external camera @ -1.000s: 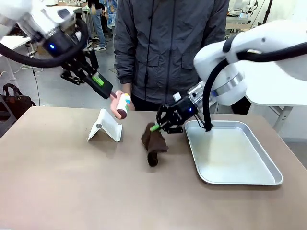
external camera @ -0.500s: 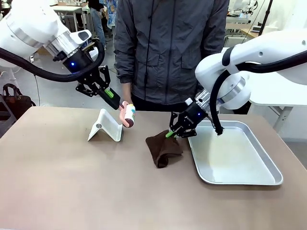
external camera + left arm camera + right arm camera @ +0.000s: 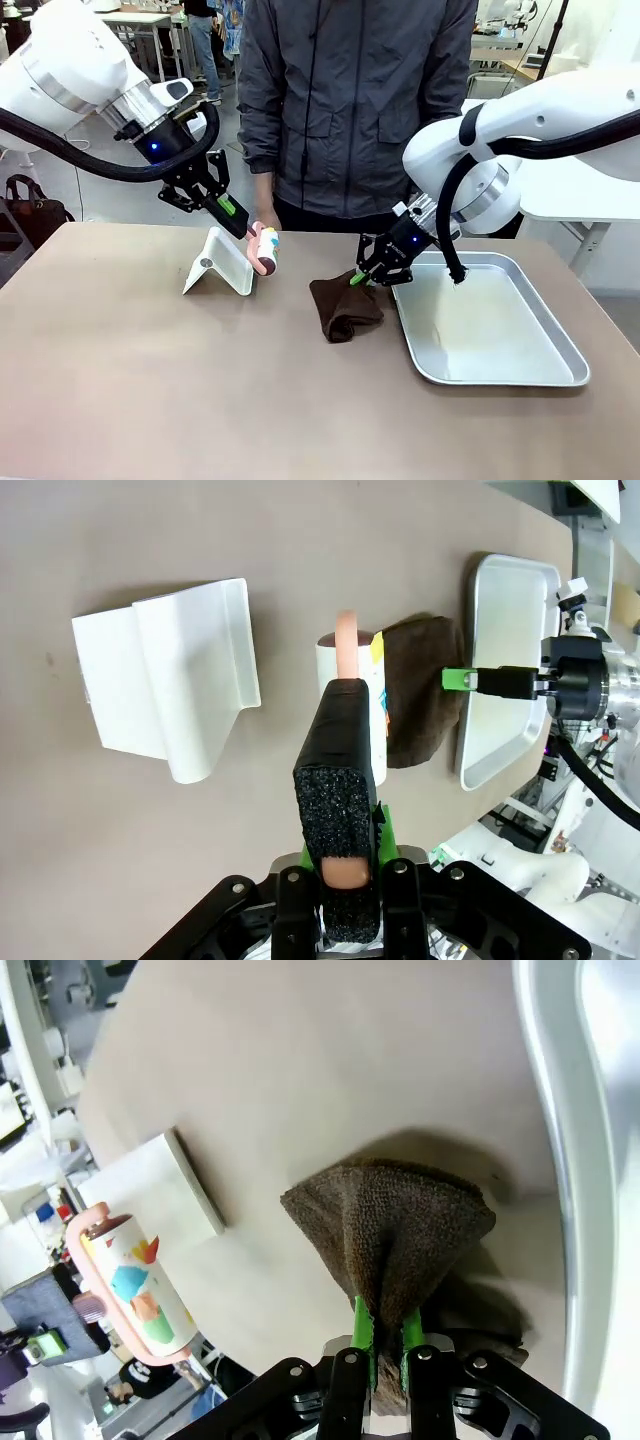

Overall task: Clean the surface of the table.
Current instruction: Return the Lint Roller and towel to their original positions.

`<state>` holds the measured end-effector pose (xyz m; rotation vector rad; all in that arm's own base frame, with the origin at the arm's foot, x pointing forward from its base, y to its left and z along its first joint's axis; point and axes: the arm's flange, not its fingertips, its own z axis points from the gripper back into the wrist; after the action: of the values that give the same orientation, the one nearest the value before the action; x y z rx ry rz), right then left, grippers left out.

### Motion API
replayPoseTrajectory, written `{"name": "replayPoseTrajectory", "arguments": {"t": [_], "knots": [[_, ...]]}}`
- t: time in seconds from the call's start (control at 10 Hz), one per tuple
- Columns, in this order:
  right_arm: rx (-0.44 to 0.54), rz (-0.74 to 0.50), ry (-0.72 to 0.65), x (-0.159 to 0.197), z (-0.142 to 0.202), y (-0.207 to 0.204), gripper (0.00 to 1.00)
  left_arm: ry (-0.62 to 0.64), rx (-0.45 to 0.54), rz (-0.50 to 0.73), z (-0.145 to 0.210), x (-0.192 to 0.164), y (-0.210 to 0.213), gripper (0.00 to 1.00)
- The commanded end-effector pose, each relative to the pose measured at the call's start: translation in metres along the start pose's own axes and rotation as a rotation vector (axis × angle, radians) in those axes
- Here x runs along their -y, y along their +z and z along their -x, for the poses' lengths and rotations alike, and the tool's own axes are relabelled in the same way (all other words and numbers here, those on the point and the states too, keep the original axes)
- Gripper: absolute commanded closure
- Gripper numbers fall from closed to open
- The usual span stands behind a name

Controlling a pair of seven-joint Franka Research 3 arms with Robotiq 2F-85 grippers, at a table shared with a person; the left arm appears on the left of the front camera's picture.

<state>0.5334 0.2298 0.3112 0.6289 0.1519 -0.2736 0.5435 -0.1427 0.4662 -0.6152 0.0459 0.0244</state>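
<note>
Firmly on cloth: right gripper.

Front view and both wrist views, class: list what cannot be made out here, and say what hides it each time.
- Front view: the person's hands, hidden behind the lint roller and the right arm.
- Right wrist view: the corner of the brown cloth inside the right claw, covered by its fingers.
- Left wrist view: the roller's handle end, buried between the left claw's foam pads.
- Left wrist view: the tray, cut off by the right arm.
</note>
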Motion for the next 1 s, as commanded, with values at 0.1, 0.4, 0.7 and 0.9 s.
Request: {"name": "replayPoseTrajectory", "arguments": {"t": [0.1, 0.4, 0.7, 0.9], "knots": [[-0.01, -0.002, 0.003, 0.0, -0.001, 0.004, 0.88, -0.007, 0.002, 0.002, 0.002, 0.004, 0.005, 0.78], [-0.004, -0.001, -0.004, 0.002, -0.001, 0.001, 0.88, -0.046, 0.083, -0.07, 0.01, -0.007, -0.005, 0.78], [0.004, 0.104, -0.003, -0.009, -0.008, -0.015, 0.88, 0.012, 0.209, -0.122, 0.027, -0.035, -0.006, 0.78], [-0.015, 0.104, 0.017, -0.013, -0.009, -0.025, 0.88, 0.034, 0.197, -0.112, 0.023, -0.044, -0.008, 0.78]]}}
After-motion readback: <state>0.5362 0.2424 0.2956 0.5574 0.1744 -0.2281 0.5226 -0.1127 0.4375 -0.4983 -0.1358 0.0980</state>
